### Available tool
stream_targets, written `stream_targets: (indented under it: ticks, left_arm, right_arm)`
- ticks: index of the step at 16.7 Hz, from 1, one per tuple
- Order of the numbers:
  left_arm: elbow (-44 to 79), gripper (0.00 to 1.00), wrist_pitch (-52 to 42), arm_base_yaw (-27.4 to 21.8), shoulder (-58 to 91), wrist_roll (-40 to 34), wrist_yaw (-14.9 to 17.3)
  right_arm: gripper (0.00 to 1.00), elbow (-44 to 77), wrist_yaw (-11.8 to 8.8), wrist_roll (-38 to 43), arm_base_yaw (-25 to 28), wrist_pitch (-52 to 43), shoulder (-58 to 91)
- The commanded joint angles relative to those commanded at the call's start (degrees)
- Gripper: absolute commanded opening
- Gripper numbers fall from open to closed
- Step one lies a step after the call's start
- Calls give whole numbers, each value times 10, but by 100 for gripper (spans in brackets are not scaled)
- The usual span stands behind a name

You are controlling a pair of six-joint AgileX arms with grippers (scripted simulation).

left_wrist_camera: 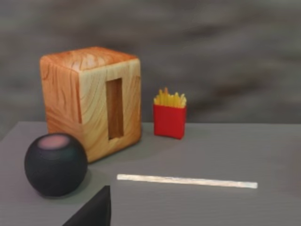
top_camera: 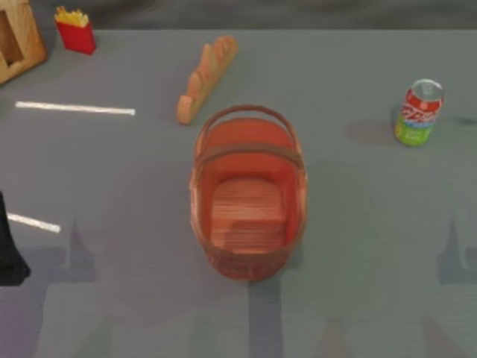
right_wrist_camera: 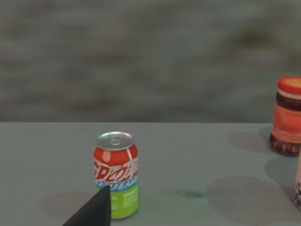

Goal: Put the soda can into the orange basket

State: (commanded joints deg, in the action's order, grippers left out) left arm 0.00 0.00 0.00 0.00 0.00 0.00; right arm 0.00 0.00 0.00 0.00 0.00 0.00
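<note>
The soda can (top_camera: pixel 419 112) stands upright on the right far part of the table, red above, lime-green below, with a silver top. It also stands in the right wrist view as the can (right_wrist_camera: pixel 116 173), close ahead of a dark part of my right gripper (right_wrist_camera: pixel 94 212). The orange basket (top_camera: pixel 248 191) sits at the table's middle, its arched handle across the far end, nothing inside it. My right arm is out of the top view. My left arm (top_camera: pixel 9 257) shows only as a dark shape at the left edge, and a part of the left gripper (left_wrist_camera: pixel 94 212) shows in its wrist view.
A wooden block (top_camera: pixel 15 41) and a red fries box (top_camera: pixel 75 31) stand at the far left. A bread loaf (top_camera: pixel 207 78) lies behind the basket. Two white strips (top_camera: pixel 74 108) (top_camera: pixel 33 222) lie on the left. A dark sphere (left_wrist_camera: pixel 55 164) and a red-lidded jar (right_wrist_camera: pixel 288 115) show in the wrist views.
</note>
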Motion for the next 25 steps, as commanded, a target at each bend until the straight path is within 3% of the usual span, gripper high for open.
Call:
stream_targets:
  ticks: [5, 10, 25]
  left_arm:
    - [0, 100, 0, 0, 0, 0, 0]
    - [0, 100, 0, 0, 0, 0, 0]
    - [0, 100, 0, 0, 0, 0, 0]
  right_arm:
    - [100, 29, -3, -8, 3, -20, 30]
    - [100, 179, -8, -47, 10, -120, 184]
    - [100, 1018, -24, -256, 44, -609, 1042]
